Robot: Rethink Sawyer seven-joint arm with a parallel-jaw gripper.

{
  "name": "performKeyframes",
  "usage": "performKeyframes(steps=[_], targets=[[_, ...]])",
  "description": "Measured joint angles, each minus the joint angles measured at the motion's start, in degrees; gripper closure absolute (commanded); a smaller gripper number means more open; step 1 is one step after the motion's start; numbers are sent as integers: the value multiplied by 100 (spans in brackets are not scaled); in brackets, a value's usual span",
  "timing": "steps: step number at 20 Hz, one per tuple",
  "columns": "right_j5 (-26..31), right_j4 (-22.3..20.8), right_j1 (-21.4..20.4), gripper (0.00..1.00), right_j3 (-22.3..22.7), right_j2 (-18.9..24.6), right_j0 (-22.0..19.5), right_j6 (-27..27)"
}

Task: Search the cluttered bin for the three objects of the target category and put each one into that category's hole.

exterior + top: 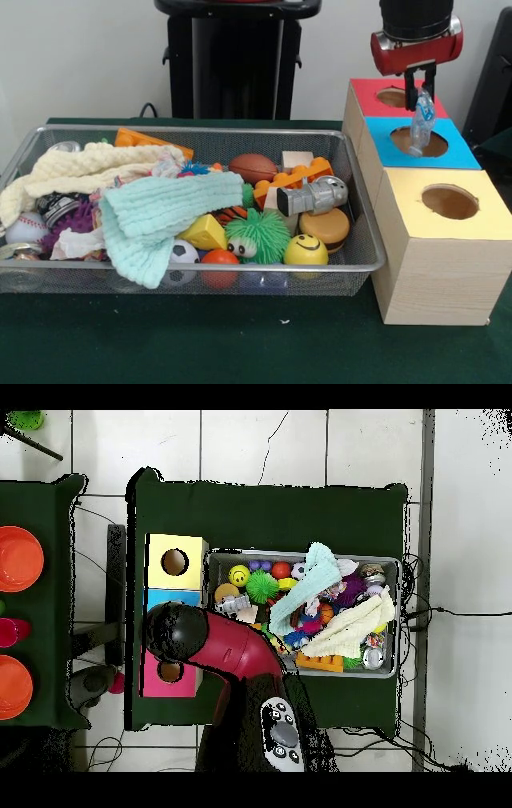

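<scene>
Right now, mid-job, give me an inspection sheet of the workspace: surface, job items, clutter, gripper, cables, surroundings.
Surface: green table cover, one small white speck on it in front of the bin.
Job's things: wire mesh bin beside a wooden box with red hole, blue hole and yellow hole.
Clutter: mint cloth, cream cloth, green fuzzy ball, smiley ball, football piled in the bin.
Gripper: gripper shut on a clear plastic bottle, hanging over the blue hole.
Cables: black cables on the floor beside the table.
Surroundings: side table with orange bowls.
</scene>
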Motion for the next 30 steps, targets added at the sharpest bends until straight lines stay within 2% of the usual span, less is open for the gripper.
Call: performKeyframes(steps=[30], targets=[[-159,1,5,100,86,1,85,0]])
